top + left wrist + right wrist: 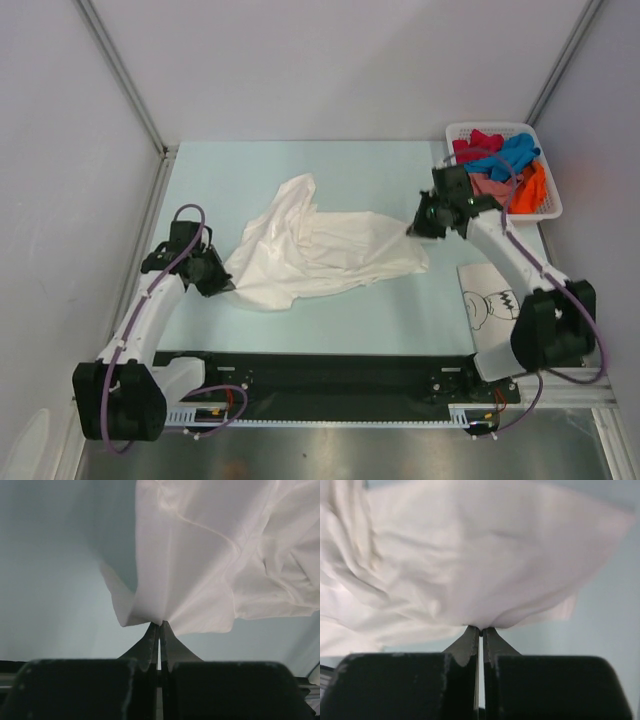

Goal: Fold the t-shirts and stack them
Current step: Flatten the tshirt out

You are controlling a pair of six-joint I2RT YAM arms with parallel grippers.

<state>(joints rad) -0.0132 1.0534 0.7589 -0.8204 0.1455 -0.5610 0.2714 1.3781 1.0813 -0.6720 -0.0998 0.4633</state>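
A plain white t-shirt [320, 250] lies crumpled and stretched across the middle of the table. My left gripper [222, 283] is shut on its left edge; the left wrist view shows the cloth [210, 555] pinched at the fingertips [160, 626]. My right gripper [414, 230] is shut on its right edge; the right wrist view shows the cloth [470, 560] pinched at the fingertips [481, 629]. A folded white shirt with black cartoon print [490, 305] lies at the right, partly under my right arm. Red, blue, pink and orange shirts [505, 165] sit in the basket.
A white plastic lattice basket [550, 205] stands at the back right corner. The pale table [350, 170] is walled by grey panels at left, back and right. A black rail [330, 375] runs along the near edge between the arm bases.
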